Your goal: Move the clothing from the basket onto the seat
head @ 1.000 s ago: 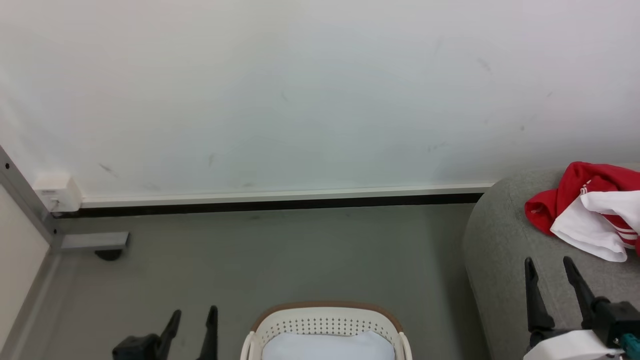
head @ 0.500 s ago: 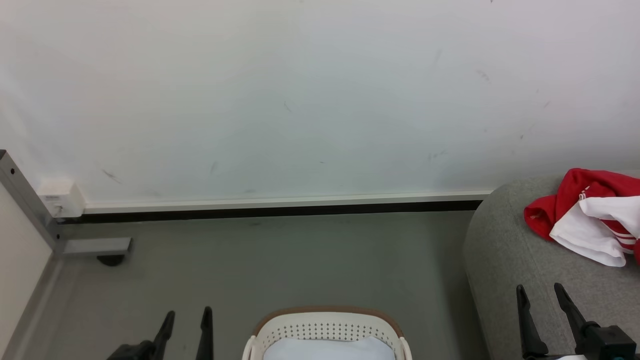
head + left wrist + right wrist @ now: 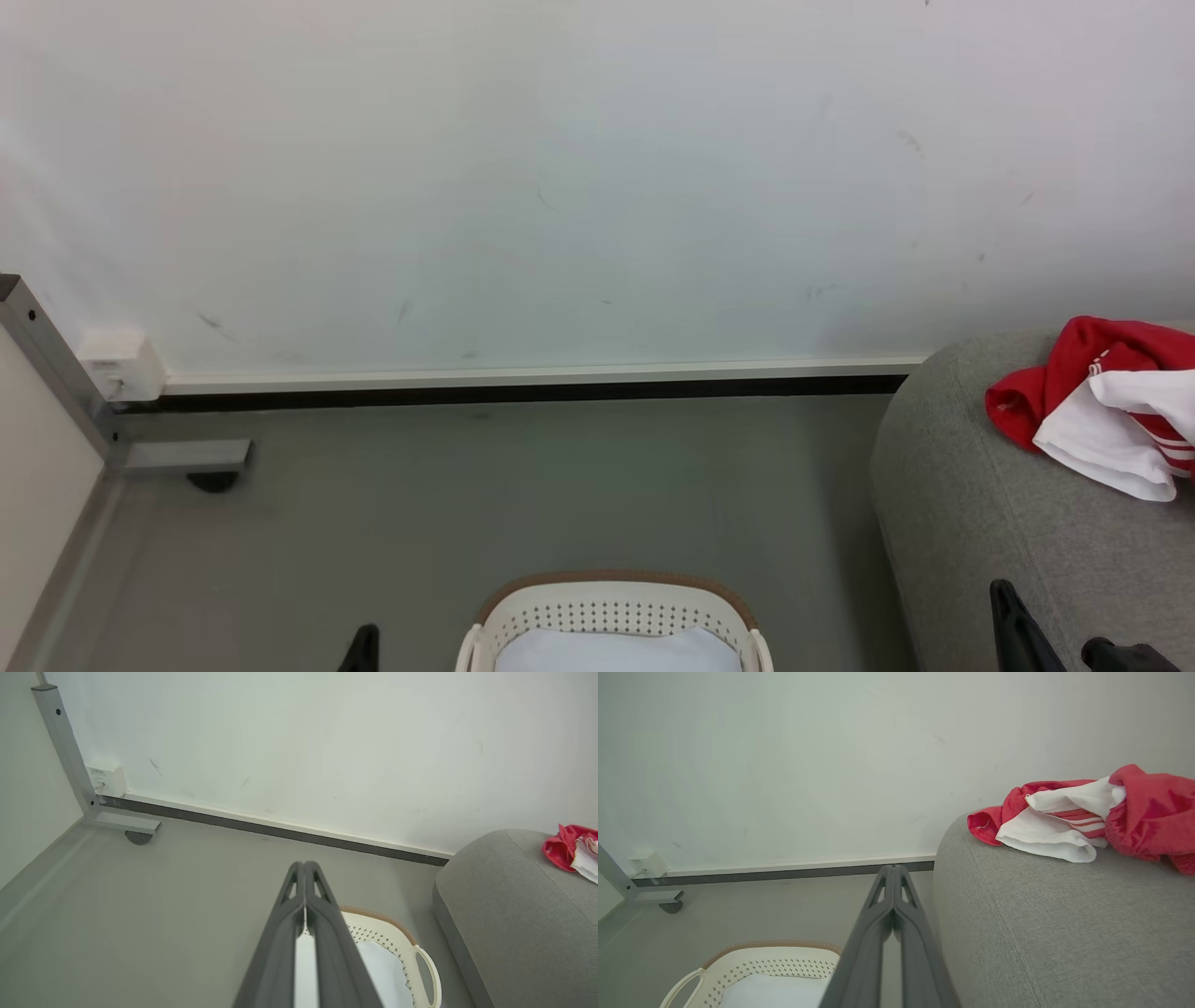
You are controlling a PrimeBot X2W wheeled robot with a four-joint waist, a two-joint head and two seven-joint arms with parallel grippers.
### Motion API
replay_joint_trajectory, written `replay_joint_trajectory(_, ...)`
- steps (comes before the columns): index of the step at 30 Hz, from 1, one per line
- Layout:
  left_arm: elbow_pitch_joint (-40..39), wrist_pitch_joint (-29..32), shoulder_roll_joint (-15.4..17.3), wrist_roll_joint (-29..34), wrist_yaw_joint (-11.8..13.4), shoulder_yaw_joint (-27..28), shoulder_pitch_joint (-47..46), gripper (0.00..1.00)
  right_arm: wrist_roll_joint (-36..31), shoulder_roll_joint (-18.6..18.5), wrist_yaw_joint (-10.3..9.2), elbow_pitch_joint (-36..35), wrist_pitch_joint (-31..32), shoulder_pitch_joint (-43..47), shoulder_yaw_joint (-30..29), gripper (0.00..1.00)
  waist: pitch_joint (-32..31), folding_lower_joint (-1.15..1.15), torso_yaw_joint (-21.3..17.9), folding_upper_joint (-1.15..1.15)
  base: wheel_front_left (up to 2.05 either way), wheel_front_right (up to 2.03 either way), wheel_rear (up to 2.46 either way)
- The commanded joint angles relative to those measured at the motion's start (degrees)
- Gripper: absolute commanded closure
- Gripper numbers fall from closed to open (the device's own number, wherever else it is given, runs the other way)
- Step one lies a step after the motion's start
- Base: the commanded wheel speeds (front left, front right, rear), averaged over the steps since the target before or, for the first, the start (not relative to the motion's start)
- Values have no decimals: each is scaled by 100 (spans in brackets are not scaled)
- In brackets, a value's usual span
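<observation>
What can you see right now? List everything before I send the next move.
basket: 1, cream with brown rim, on the floor, bottom centre
cloth: 1, white, inside the basket
seat: 1, light grey, right of the basket
garment: 1, red and white, crumpled on the seat
wall: 1, white, behind everything
skirting strip: 1, white over black, along the foot of the wall
floor: 1, grey
metal frame: 1, grey, far left corner, on a dark foot
wall box: 1, white, low on the wall beside the frame
left fingers: 2, dark, shut, left of the basket
right fingers: 2, dark, shut, by the seat
</observation>
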Motion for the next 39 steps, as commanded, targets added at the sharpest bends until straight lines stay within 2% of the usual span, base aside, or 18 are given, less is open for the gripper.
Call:
replay_joint_trajectory(1, -87, 64, 10, -297, -48, 123, -117, 100, 320, -38, -1, -106, 72, -133, -51, 100, 7, 0, 0, 0, 0, 0, 0)
replay_joint_trajectory(18, -152, 513, -143, -1759, -366, 576, -296, 100, 2097, -57, -2, -371, 490, -181, -117, 100, 68, 0, 2, 0, 0, 0, 0)
replay_joint_trajectory(39, -214, 966, -295, -3222, -685, 1033, -470, 100, 3858, -78, -5, -594, 943, -259, -218, 100, 142, 0, 4, 0, 0, 0, 0)
